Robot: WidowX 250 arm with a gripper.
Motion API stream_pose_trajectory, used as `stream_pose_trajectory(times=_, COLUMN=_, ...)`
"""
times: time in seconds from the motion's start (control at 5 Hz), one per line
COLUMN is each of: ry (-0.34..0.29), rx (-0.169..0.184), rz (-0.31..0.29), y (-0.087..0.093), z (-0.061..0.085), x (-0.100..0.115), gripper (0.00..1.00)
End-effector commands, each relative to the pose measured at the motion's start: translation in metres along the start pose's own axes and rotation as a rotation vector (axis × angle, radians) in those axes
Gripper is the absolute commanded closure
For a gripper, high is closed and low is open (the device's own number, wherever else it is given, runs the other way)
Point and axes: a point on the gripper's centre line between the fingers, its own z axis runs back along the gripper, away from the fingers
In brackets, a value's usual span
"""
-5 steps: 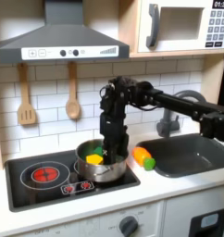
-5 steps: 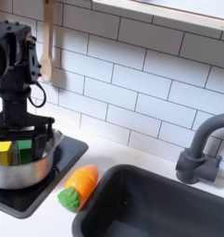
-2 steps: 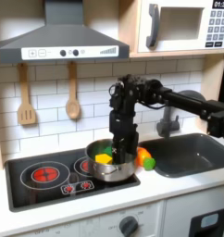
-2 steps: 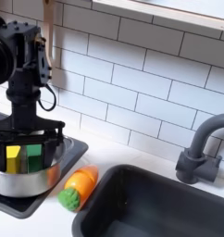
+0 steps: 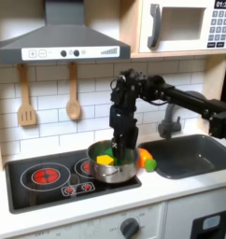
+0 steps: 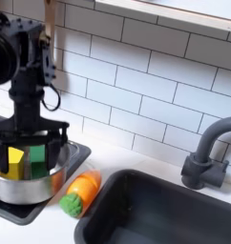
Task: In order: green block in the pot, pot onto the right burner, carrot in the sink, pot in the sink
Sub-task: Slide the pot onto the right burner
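The gripper [image 6: 33, 152] hangs straight down over the pot [image 6: 22, 183], its fingers spread wide and reaching to the rim, so that in the second exterior view one dark finger [image 6: 62, 150] stands at the pot's right wall; whether it presses the steel or only stands just beside it I cannot tell. It carries nothing. In the first exterior view the gripper [image 5: 119, 147] sits low at the pot [image 5: 115, 169], which rests at the right end of the black cooktop [image 5: 31, 166], over the right burner [image 5: 87, 168], whose red ring peeks out on the first exterior view's left of the pot. Inside the pot lie the green block [image 6: 35, 160] and a yellow piece [image 6: 13, 157]. The carrot [image 6: 81, 192] lies on the counter touching or just beside the pot's right wall, green end toward the camera, close to the sink [image 6: 156, 212], with the faucet [image 6: 205, 152] behind it. I judge the slide to be about finished, if not done. If any push remains, it should be short and level, with the finger kept low on the wall so the pot does not tip and spill the block. The carrot is the worry: further pushing would shove it. Then lift clear of the rim before reaching for the carrot.
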Motion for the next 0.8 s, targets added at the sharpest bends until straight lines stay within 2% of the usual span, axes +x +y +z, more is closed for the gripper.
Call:
stream_pose_trajectory(times=0.0, ry=-0.008, rx=0.004, rz=0.077, y=-0.002, z=0.007, x=0.01, gripper=0.0)
stream_pose_trajectory(times=0.2, ry=-0.003, rx=-0.016, rz=0.058, y=-0.008, z=0.005, x=0.011, gripper=0.0)
stream_pose_trajectory(times=0.4, ry=-0.024, rx=-0.024, rz=-0.099, y=-0.019, z=0.007, x=0.0, gripper=0.0)
stream_pose_trajectory(times=0.6, ry=-0.055, rx=-0.025, rz=-0.175, y=-0.022, z=0.01, x=0.0, gripper=0.0)
